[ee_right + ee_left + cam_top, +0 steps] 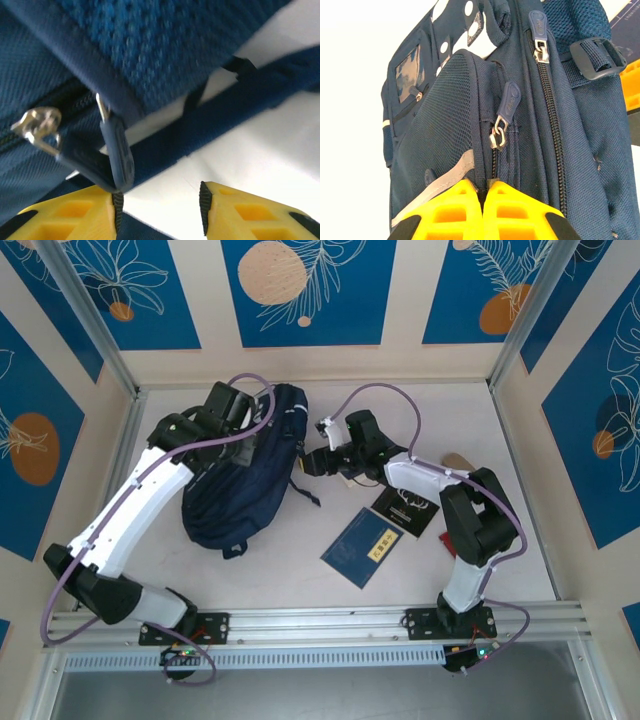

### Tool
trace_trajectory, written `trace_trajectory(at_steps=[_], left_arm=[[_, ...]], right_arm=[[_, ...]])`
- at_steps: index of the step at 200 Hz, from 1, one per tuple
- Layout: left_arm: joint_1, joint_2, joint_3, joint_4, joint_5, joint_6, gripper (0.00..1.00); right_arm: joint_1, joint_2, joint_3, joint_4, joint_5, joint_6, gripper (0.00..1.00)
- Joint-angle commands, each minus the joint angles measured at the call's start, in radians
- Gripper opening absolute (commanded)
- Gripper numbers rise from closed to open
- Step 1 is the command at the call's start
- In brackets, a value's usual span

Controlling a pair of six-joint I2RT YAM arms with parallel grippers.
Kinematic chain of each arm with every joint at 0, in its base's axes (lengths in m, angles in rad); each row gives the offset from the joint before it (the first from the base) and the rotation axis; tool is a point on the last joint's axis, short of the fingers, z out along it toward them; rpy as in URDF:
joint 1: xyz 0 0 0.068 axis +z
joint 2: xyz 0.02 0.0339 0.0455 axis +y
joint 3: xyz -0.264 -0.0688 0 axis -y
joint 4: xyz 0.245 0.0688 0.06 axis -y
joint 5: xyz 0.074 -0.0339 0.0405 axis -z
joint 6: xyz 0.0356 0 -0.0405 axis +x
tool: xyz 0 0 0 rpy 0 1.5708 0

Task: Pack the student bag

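The student bag (235, 500), a large dark navy backpack, lies on the white table left of centre. My left gripper (242, 447) rests on its upper part. In the left wrist view, the left gripper (486, 187) is shut, pinching the bag's fabric (445, 125) at the seam just below a zip pull (502, 120). My right gripper (310, 462) sits at the bag's right edge. In the right wrist view, the right gripper (160, 202) stands open over the white table, and a navy zip pull (119, 157) hangs against its left finger, ungripped.
A blue book (365, 545) and a black book (405, 510) lie on the table right of the bag, under the right arm. A tan object (458, 458) lies farther right. A bag strap (240, 95) trails across the table. Walls enclose three sides.
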Motion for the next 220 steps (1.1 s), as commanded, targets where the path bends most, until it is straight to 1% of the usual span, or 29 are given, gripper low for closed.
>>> trace_trajectory(at_steps=[1,38,66,80,89,92,94,95,102,103,120,136,148,153,189,205,220], left_arm=[[0.006,-0.031,0.02,0.053,-0.005,0.038,0.0],[0.007,-0.026,0.019,0.059,-0.015,0.034,0.0],[0.006,-0.025,0.02,0.061,-0.021,0.033,0.0],[0.006,-0.026,0.021,0.06,-0.025,0.033,0.0],[0.006,-0.025,0.02,0.061,-0.025,0.032,0.0],[0.006,-0.026,0.02,0.061,-0.026,0.032,0.0],[0.006,-0.027,0.019,0.062,-0.025,0.032,0.0],[0.006,-0.027,0.02,0.062,-0.025,0.032,0.0],[0.006,-0.027,0.018,0.062,-0.025,0.03,0.0],[0.005,-0.027,0.018,0.062,-0.026,0.03,0.0],[0.006,-0.029,0.017,0.061,-0.026,0.032,0.0],[0.006,-0.031,0.013,0.059,-0.025,0.038,0.0],[0.005,-0.03,0.013,0.055,-0.026,0.047,0.0],[0.006,-0.031,0.012,0.054,-0.026,0.049,0.0],[0.007,-0.034,0.012,0.055,-0.028,0.051,0.0],[0.006,-0.034,0.013,0.057,-0.026,0.05,0.0],[0.006,-0.036,0.012,0.06,-0.029,0.051,0.0]], right_arm=[[0.006,0.001,0.03,0.015,-0.108,-0.034,0.4],[0.007,-0.025,-0.005,0.019,-0.116,-0.041,0.38],[0.004,-0.064,-0.035,0.04,-0.139,-0.025,0.26],[0.003,-0.068,-0.024,0.025,-0.159,-0.016,0.24],[0.003,-0.069,-0.016,0.006,-0.164,-0.012,0.27],[0.003,-0.07,-0.016,0.0,-0.16,-0.008,0.31],[0.003,-0.07,-0.018,-0.001,-0.158,-0.007,0.32],[0.004,-0.071,-0.018,-0.003,-0.154,-0.005,0.35],[0.003,-0.074,-0.024,-0.01,-0.136,0.002,0.4],[0.002,-0.077,-0.027,-0.013,-0.13,0.004,0.42],[-0.006,-0.092,-0.049,-0.009,-0.111,0.017,0.51],[-0.022,-0.104,-0.049,-0.005,-0.136,0.055,0.54],[-0.036,-0.114,-0.025,-0.012,-0.211,0.077,0.55],[-0.035,-0.118,-0.02,-0.013,-0.219,0.078,0.55],[-0.03,-0.119,-0.001,-0.057,-0.189,0.027,0.53],[-0.027,-0.101,0.009,-0.057,-0.2,0.006,0.46],[-0.023,-0.08,0.028,-0.066,-0.209,-0.015,0.42]])
